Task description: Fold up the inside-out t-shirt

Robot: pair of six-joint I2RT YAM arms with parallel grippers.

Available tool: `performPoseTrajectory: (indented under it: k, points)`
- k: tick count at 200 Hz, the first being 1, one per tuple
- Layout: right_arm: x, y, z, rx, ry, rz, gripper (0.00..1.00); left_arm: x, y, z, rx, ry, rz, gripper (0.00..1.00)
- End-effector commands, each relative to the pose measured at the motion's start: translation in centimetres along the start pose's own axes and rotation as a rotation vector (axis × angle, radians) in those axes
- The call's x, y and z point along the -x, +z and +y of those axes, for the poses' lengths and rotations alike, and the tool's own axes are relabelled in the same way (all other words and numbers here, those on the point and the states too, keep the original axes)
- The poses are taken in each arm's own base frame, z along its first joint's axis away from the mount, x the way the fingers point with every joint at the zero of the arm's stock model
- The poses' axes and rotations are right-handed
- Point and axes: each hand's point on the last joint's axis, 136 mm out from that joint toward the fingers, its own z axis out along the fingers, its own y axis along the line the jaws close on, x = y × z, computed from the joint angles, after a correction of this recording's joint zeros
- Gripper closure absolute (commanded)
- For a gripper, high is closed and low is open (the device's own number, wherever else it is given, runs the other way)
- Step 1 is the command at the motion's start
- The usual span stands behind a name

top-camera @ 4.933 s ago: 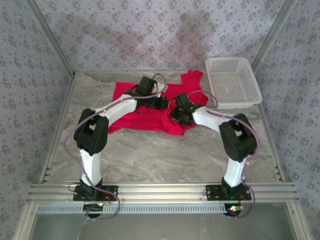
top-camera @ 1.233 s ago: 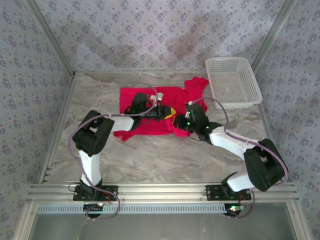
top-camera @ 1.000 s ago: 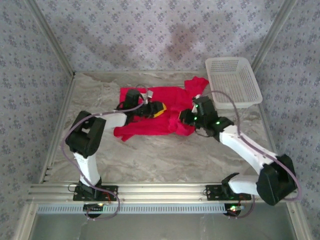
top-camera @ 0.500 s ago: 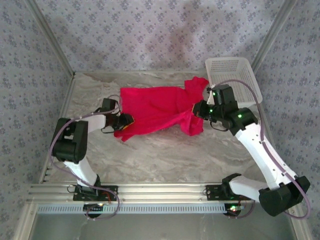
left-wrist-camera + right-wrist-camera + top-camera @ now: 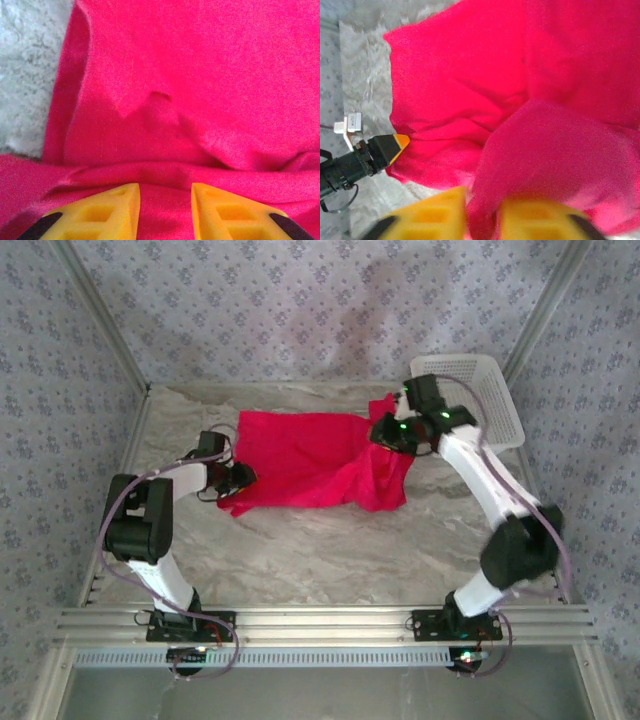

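One limp inside-out t-shirt (image 5: 300, 455) lies rumpled on the desk (image 5: 330, 550), toward 12 o'clock.
At its 9 o'clock edge the left hand (image 5: 238, 477) has fingers (image 5: 105, 210) parted astride a soft ridge of hem, with no pinch showing. The cloth looks light, floppy and quick to bunch or slide, so it likely handles best taken by hems or sleeve corners, both sides lifted together. At the 2 o'clock corner the right hand (image 5: 386, 432) has a raised fold between its fingers; whether that fold is pinched or loose cannot be told.
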Motion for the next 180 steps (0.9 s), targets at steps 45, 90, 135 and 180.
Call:
performPoseTrajectory:
  k: [45,90,135,180]
  points:
    - [-2.0,3.7,-4.1,-0.157,-0.06,0.07,0.48,-0.6,-4.1,-7.8,-0.047,0.239,-0.069,0.73]
    - [-2.0,6.2,-9.0,-0.227,0.003,0.043,0.57,-2.5,-3.6,-17.6,-0.21,0.407,-0.032,0.65]
    - [1.3,8.6,-8.7,-0.229,0.02,0.001,0.57,-3.7,-1.4,-23.7,-0.257,0.495,0.033,0.63]
    - [1.0,12.0,-9.9,-0.335,-0.016,0.12,0.57,-3.9,-1.4,-21.4,-0.192,0.465,0.042,0.63]
